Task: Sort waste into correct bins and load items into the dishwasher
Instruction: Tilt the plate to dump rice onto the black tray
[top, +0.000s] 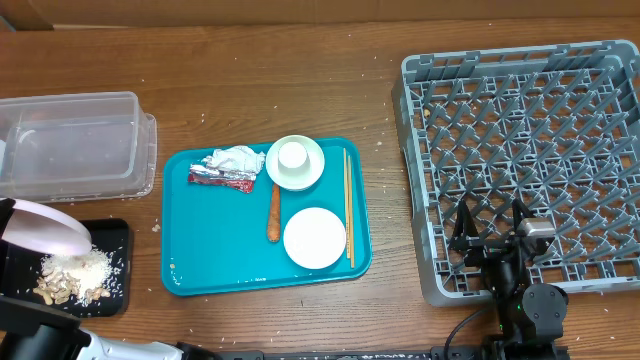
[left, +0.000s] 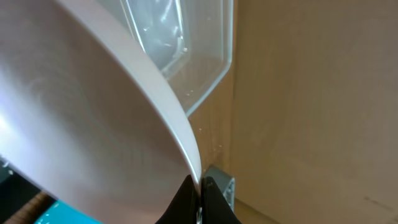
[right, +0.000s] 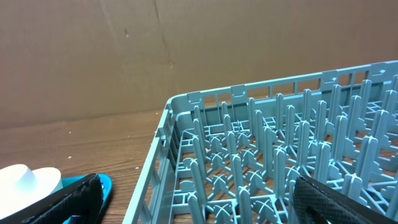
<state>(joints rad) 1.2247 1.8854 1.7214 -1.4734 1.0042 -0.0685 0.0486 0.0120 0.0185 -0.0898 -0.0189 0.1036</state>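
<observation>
Fingers (left: 181, 210) of the left gripper (left: 200, 202) are pinched tight on the rim of the large plate (top: 45, 228), which is tilted above the black tray (top: 118, 238).
Pale food scraps (top: 78, 275) lie heaped in that tray, just beside the clear tub (top: 70, 145). The napkin (top: 235, 158), red wrapper (top: 222, 180), wooden-handled utensil, small plate (top: 314, 238) and bowl (top: 310, 170) with the cup (top: 291, 155) in it sit on the teal tray (top: 185, 270). The right gripper (top: 491, 222) hangs over a corner of the dish rack (top: 530, 130), jaws wide apart and empty.
</observation>
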